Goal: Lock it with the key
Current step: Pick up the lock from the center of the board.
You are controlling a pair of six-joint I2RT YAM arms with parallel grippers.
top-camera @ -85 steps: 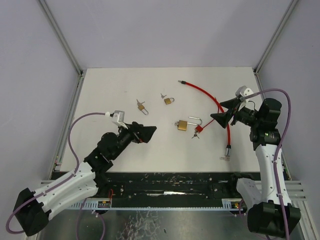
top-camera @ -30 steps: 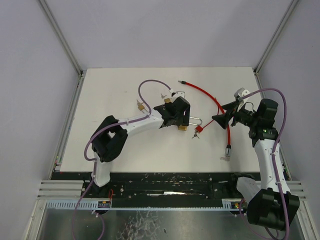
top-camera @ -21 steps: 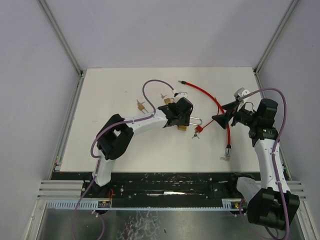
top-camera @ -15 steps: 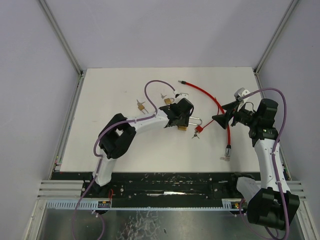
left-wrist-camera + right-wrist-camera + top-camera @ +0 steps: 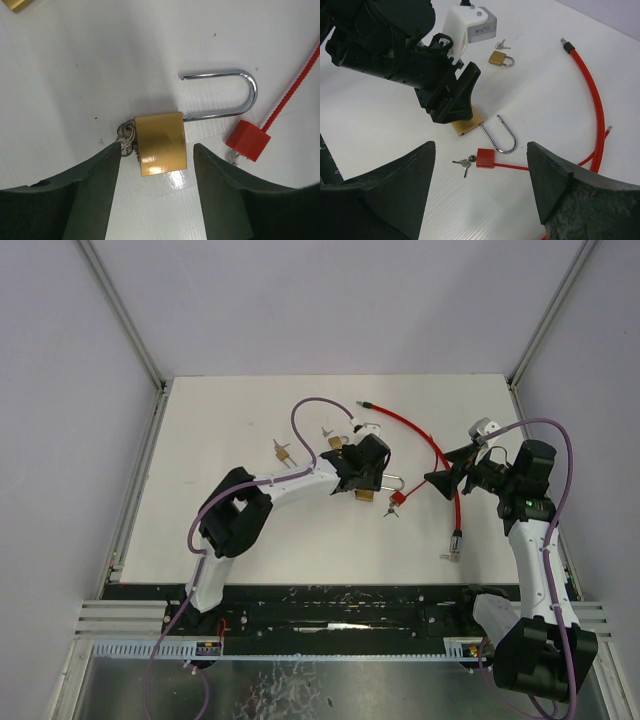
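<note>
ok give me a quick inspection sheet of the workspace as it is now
surface: white table, a few small dark specks
job's things: large brass padlock lying flat, shackle open; keys at its base
clutter: red lock block beside the shackle; red cable; two small brass padlocks
grippers: left gripper open, jaws either side of the padlock body; right gripper open, holding nothing
cables: purple cable looping off the left arm, another on the right arm
surroundings: plain grey walls, metal rails along the table's edges, black beam at its front
</note>
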